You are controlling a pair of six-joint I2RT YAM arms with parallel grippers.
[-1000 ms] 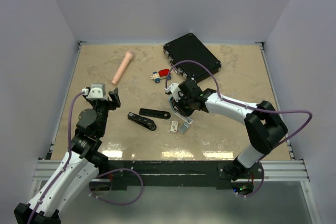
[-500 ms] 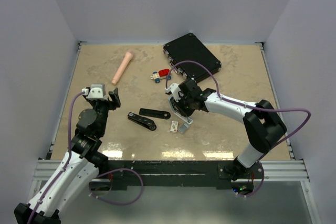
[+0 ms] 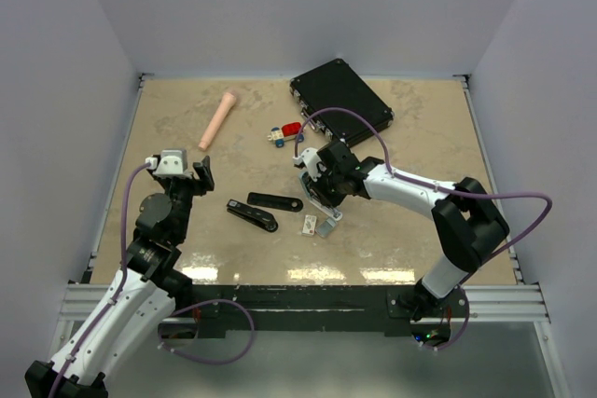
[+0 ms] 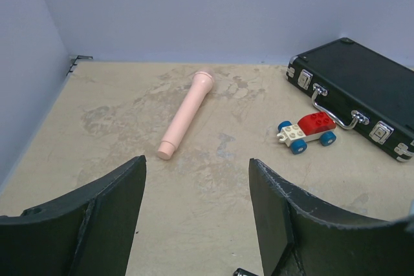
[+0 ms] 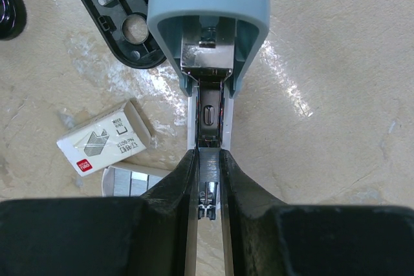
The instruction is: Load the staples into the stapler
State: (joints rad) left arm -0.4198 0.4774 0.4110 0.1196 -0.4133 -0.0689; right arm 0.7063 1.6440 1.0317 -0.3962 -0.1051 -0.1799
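Open stapler [image 5: 207,37], its metal rail clamped between the right fingers [image 5: 249,192]
The staples [image 5: 136,181] lie flat on the table [image 5: 336,95], touching the white box [image 5: 103,139], beside the rail; the left fingers [image 4: 110,218] hang apart, empty.

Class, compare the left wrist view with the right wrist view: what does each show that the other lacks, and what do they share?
Left wrist only: a pink plastic cylinder, a black hard case, a red-and-white brick toy car. Right wrist only: the opened light-blue stapler, a white cardboard staple box, the silvery staples strip. Both: the beige marbled tabletop.
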